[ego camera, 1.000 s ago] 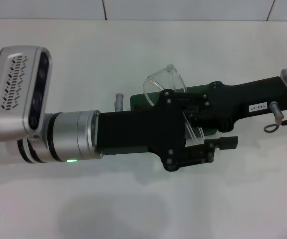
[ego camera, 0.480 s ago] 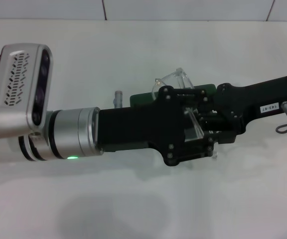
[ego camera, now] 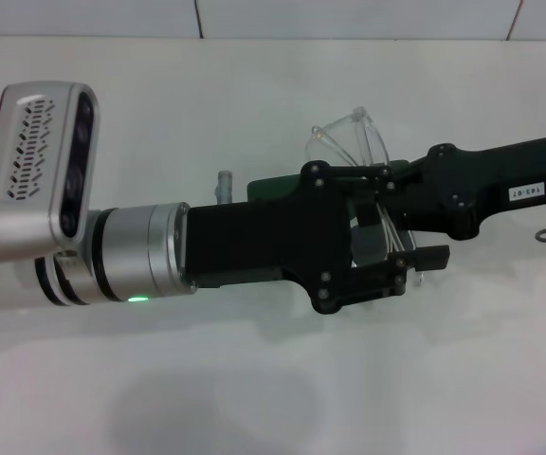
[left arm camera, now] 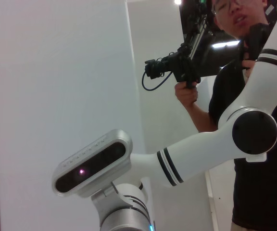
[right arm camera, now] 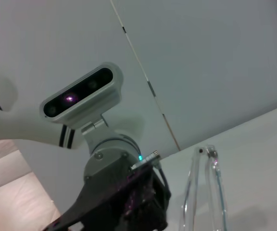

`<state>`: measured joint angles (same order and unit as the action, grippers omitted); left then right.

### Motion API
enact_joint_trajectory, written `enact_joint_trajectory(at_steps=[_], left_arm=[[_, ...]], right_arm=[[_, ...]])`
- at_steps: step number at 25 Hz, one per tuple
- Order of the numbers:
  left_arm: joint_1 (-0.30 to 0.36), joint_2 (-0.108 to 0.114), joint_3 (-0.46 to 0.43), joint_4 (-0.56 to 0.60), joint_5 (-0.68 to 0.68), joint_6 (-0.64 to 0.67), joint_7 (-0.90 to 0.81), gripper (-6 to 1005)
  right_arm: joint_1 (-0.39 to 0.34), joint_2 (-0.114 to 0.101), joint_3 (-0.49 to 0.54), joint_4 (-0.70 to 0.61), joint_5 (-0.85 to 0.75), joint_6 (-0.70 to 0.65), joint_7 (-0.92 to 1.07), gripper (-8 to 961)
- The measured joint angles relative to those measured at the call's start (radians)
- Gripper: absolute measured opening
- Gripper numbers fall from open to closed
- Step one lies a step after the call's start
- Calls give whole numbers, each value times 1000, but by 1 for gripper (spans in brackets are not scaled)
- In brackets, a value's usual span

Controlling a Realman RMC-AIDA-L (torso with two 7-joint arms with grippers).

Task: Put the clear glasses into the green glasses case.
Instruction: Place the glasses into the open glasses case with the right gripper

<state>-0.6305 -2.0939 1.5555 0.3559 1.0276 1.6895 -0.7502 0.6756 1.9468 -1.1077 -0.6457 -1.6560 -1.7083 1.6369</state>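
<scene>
The clear glasses (ego camera: 354, 142) hang tilted above the table, one lens sticking up past the grippers and the thin arms (right arm camera: 203, 192) running down between them. My right gripper (ego camera: 398, 204) reaches in from the right and is shut on the clear glasses near the frame. From the left, my left gripper (ego camera: 387, 232) stands open around the glasses' arms, its lower finger (ego camera: 429, 256) poking out to the right. The green glasses case (ego camera: 273, 188) lies on the table under both grippers and is mostly hidden. I cannot tell how its lid stands.
A small grey plug on my left gripper shows just left of the case. The white table (ego camera: 254, 379) runs to a tiled wall (ego camera: 349, 14) at the back. A person holding a camera (left arm camera: 186, 67) shows in the left wrist view.
My right arm has drawn back to the right and the glasses have moved right and slightly up with it. The left arm stayed in place; its lower finger shows again.
</scene>
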Motion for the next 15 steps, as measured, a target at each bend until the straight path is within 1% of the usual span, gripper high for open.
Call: enact_joint_trajectory(at_steps=[5,9,11,13,15], left_arm=[[-1,-1,-3,0,0,-7,0,482],[19,1,-33,-3,-22,23,-1,482],[51,5,-76,-2,-45,48,-1,482],[83,7,-141,-1,-52,54,-2,482],[107,8,-217,-5,-54,37,-7,482]], right_arm=[[7,3,-2,-6,-32,-31,-1,112],[-12,-4,2,-36,-41,17,0,112],[-26,-7,2,-79,-48,41,1,113],[-31,-4,2,-131,-73,50,12,113],[-25,14,-3,-222,-143,73,56,113]])
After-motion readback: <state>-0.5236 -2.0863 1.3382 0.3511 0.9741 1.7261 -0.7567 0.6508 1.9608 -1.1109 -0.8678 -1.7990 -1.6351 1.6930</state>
